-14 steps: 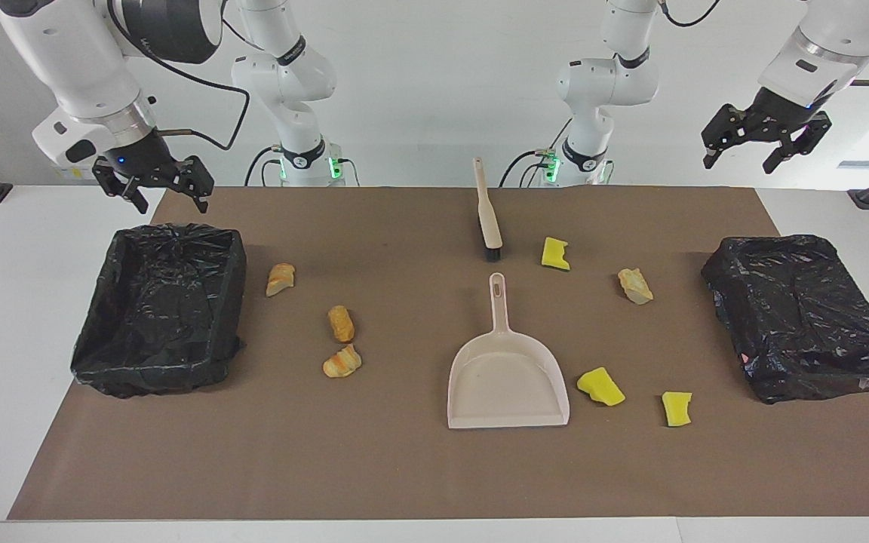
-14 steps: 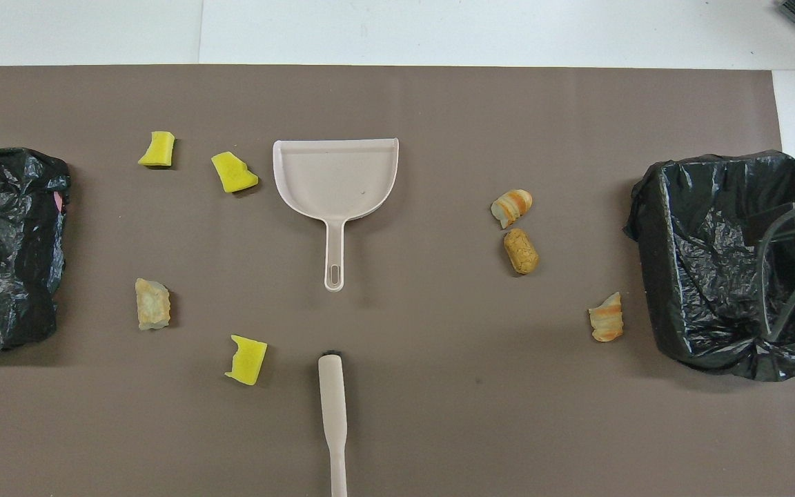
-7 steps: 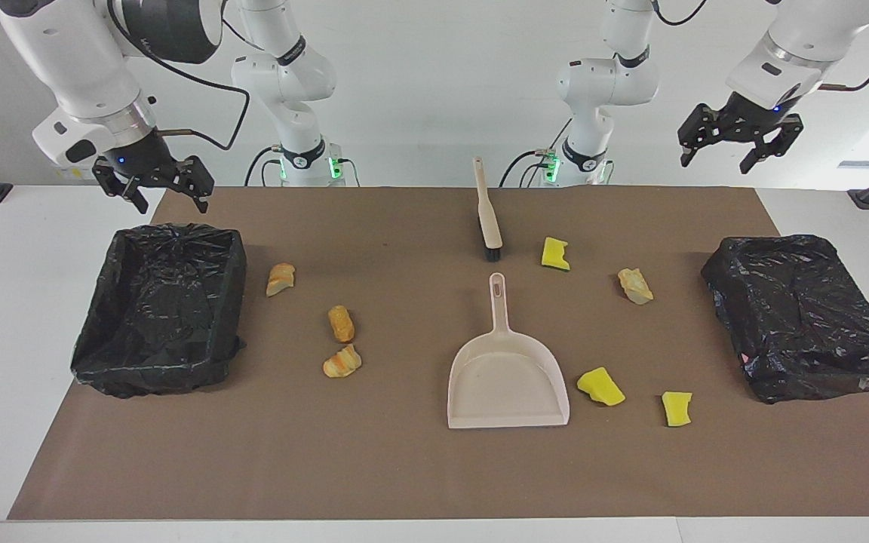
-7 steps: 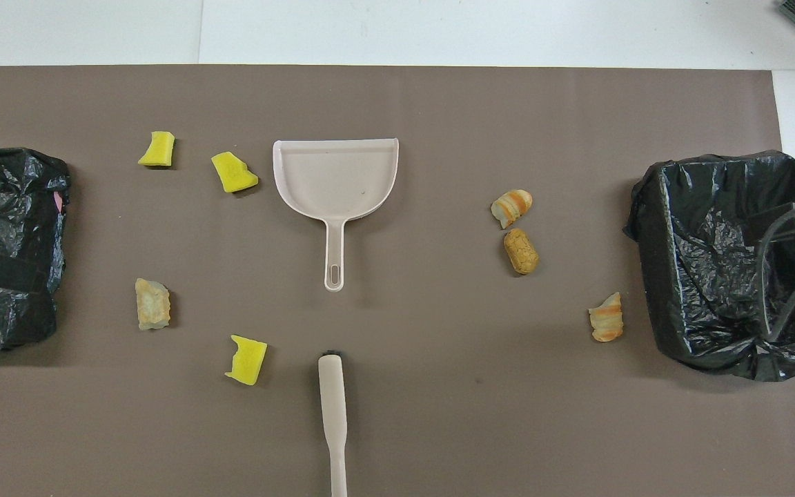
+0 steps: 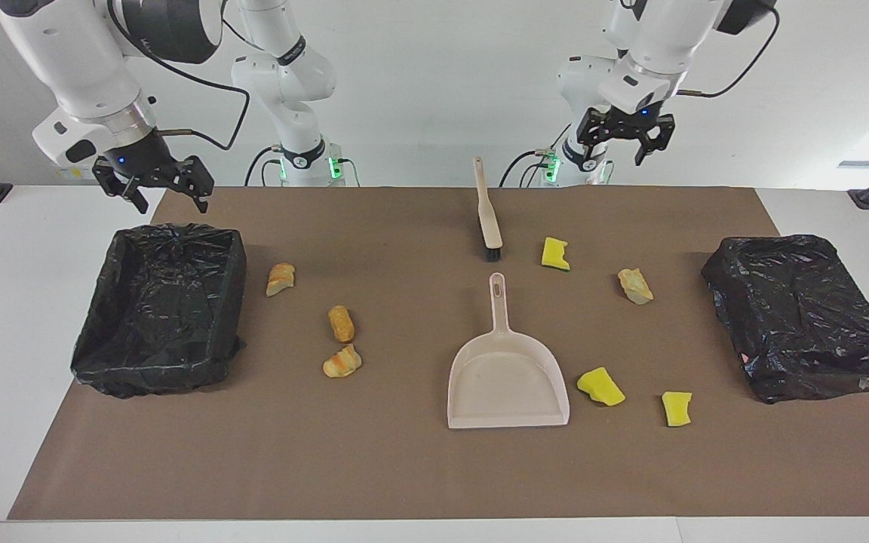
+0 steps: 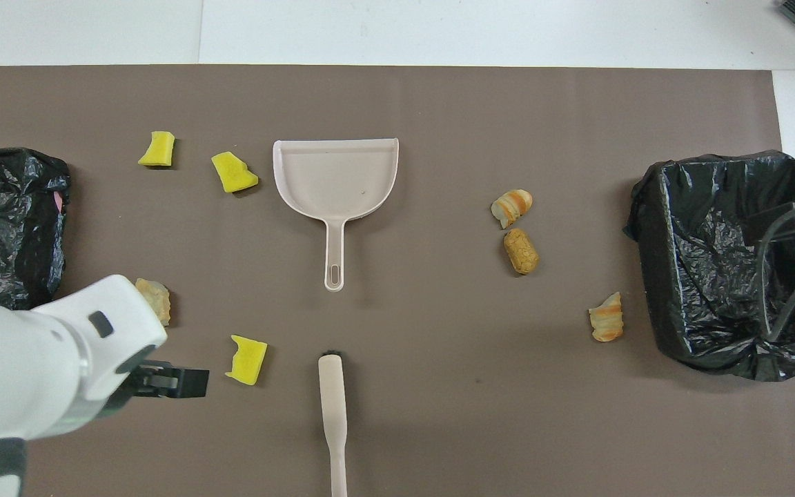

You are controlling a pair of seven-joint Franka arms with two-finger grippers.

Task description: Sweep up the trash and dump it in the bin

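Three yellow sponge pieces (image 5: 555, 253) (image 5: 600, 386) (image 5: 677, 408) and one bread lump (image 5: 635, 286) lie toward the left arm's end. Three bread lumps (image 5: 280, 278) (image 5: 341, 323) (image 5: 342, 362) lie toward the right arm's end. The beige dustpan (image 5: 508, 373) lies mid-table, and the brush (image 5: 488, 215) lies nearer the robots. My left gripper (image 5: 623, 143) is open and empty, raised over the mat's robot-side edge. In the overhead view it (image 6: 177, 382) is beside a sponge (image 6: 247, 359). My right gripper (image 5: 155, 192) waits, open, over a bin's edge.
Black-bagged bins stand at the right arm's end (image 5: 234, 286) and the left arm's end (image 5: 796, 302) of the brown mat. In the overhead view my left arm partly covers one bread lump (image 6: 159, 304).
My left gripper has swung from above the bin at its end of the table toward the middle, now near the brush. The right arm and all objects have not moved.
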